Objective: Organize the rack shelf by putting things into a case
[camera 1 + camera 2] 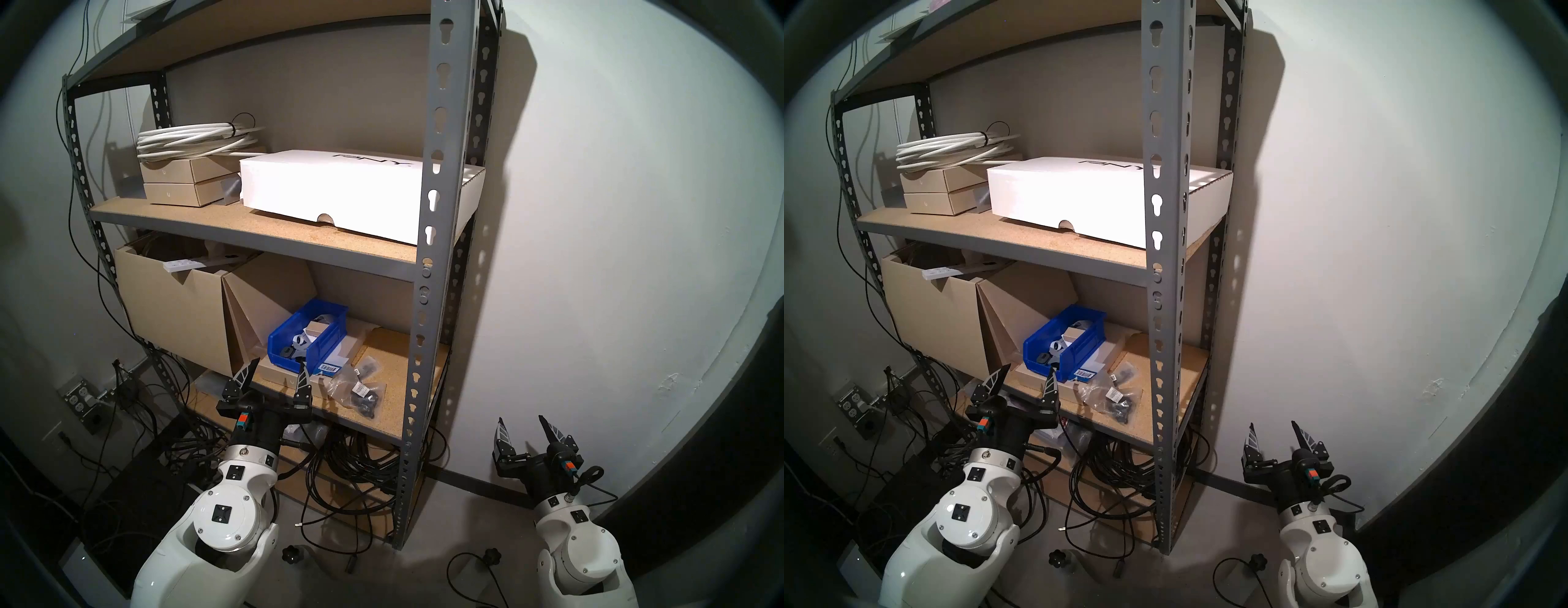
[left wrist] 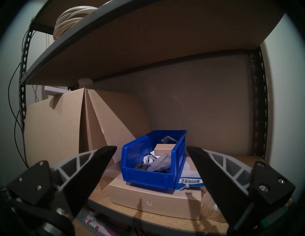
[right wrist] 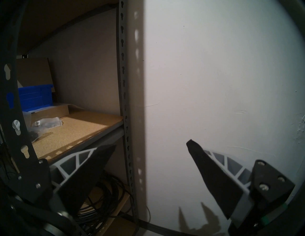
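My left gripper [image 1: 275, 368], jaws wide apart and empty, faces the blue bin [image 1: 309, 336], the hardware bags [image 1: 358, 387] lying just right of it, nearer than my equally spread right gripper [image 1: 521, 429].

Dim, hard shadows, dark fisheye rims, sharp

blue bin [image 1: 309, 338] on flat box, clear hardware bags [image 1: 359, 387] beside it

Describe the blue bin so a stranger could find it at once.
On the grey rack shelf, look at the lower board, below the big white box. The blue bin sits atop a flat tan box: the only bright blue thing there.
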